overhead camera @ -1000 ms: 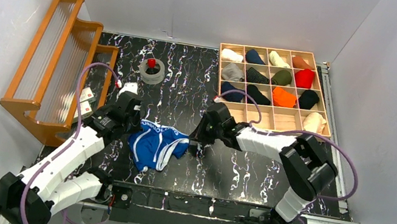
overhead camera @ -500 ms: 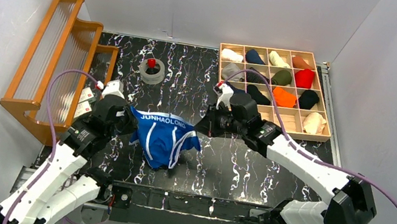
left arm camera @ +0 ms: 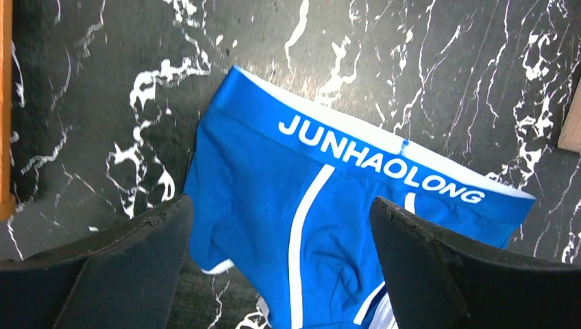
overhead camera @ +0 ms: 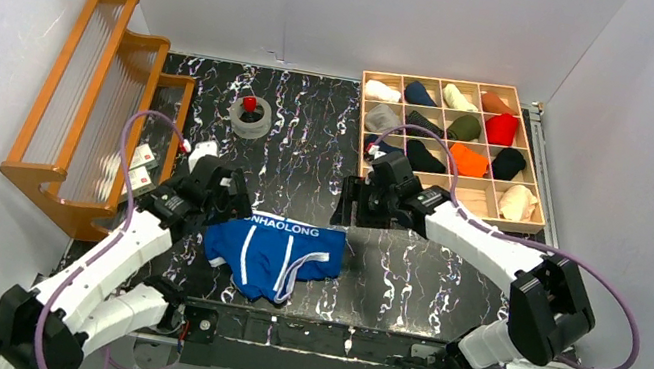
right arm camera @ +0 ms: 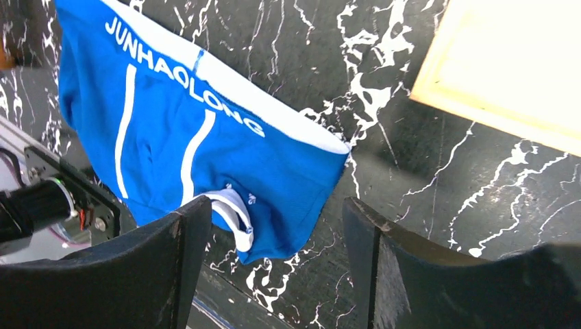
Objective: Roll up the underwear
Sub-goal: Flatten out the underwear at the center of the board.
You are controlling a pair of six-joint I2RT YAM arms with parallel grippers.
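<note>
Top view with both wrist views. We see the blue underwear (overhead camera: 273,254) lying spread flat on the black marbled table (overhead camera: 300,139), near the front edge and between the two arms. Its white-edged waistband, lettered JUNHAOLONG, faces the far side, and white stripes run down the front. The left gripper (overhead camera: 237,201) hangs over the left end of the waistband. The right gripper (overhead camera: 345,210) hangs just off the right end. In each wrist view we find the jaws standing wide apart, holding nothing, with the fabric lying on the table below and clear of them. A wooden tray (overhead camera: 443,80) of compartments, many holding rolled garments, sits at the far right. A wooden rack (overhead camera: 84,101) stands at the left, and a tape roll (overhead camera: 253,121) lies near the far edge.
</note>
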